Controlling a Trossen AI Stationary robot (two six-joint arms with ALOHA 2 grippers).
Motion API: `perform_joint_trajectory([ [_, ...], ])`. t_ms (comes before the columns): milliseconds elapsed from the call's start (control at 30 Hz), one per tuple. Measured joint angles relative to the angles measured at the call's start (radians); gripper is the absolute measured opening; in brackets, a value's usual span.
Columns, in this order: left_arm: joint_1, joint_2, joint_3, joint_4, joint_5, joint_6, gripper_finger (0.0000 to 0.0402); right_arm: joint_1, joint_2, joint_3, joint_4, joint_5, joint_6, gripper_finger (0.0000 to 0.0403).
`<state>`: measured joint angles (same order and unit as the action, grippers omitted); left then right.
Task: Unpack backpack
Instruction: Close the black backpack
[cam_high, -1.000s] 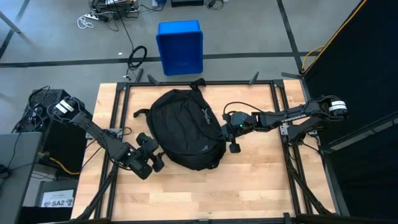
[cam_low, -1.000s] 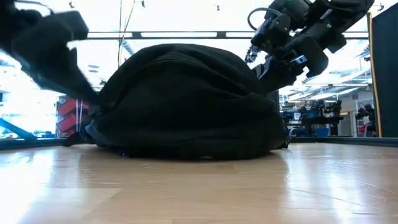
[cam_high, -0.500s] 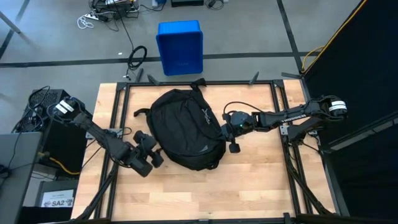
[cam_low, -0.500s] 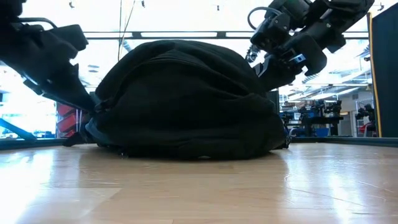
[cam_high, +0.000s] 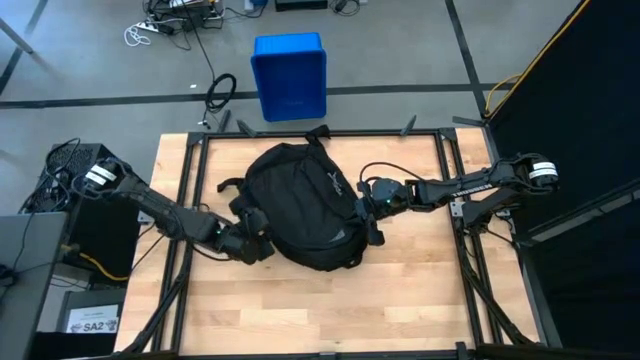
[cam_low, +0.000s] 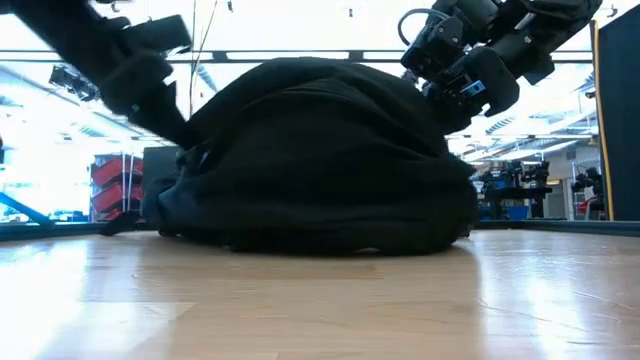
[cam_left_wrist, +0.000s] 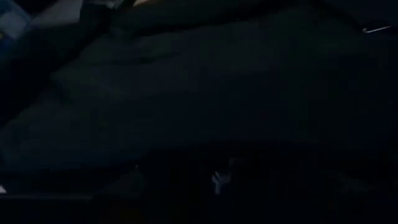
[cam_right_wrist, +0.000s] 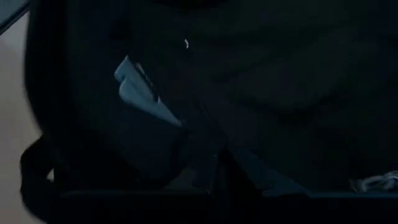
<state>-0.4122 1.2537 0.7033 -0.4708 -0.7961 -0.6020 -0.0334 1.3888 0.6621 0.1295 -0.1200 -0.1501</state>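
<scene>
left gripper (cam_high: 252, 236) pressing backpack (cam_high: 300, 205) left side, jaws half open; right gripper (cam_high: 366, 213) pinching closed against backpack's right edge.

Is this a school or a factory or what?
Probably a robot lab or workshop. A wooden table stands on a bare concrete floor, loose cables lie around, and a blue bin sits behind it. Beyond the backpack, a big hall shows with racks and ceiling lights.

Matt black cloth backpack (cam_high: 300, 205) lies on a smooth, lightly glossy pale wooden table (cam_high: 420, 290).
</scene>
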Motion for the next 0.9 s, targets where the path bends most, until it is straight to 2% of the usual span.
perform_joint_trajectory([
  [167, 0.069, 0.0, 0.054, 0.011, 0.102, 0.115, 0.0207, 0.0, 0.0, 0.0, 0.0, 0.0, 0.018, 0.0002],
  [400, 0.152, 0.0, 0.028, 0.035, 0.271, 0.193, 0.0207, 0.0, 0.0, 0.0, -0.001, 0.0, 0.021, 0.0006],
  [700, 0.27, 0.006, 0.011, 0.106, 0.426, 0.326, 0.0207, 0.001, 0.0, 0.0, -0.004, -0.006, 0.021, 0.0002],
  [900, 0.332, 0.079, 0.011, 0.121, 0.494, 0.375, 0.0207, 0.001, 0.0, 0.0, -0.005, -0.007, 0.021, 0.0004],
])
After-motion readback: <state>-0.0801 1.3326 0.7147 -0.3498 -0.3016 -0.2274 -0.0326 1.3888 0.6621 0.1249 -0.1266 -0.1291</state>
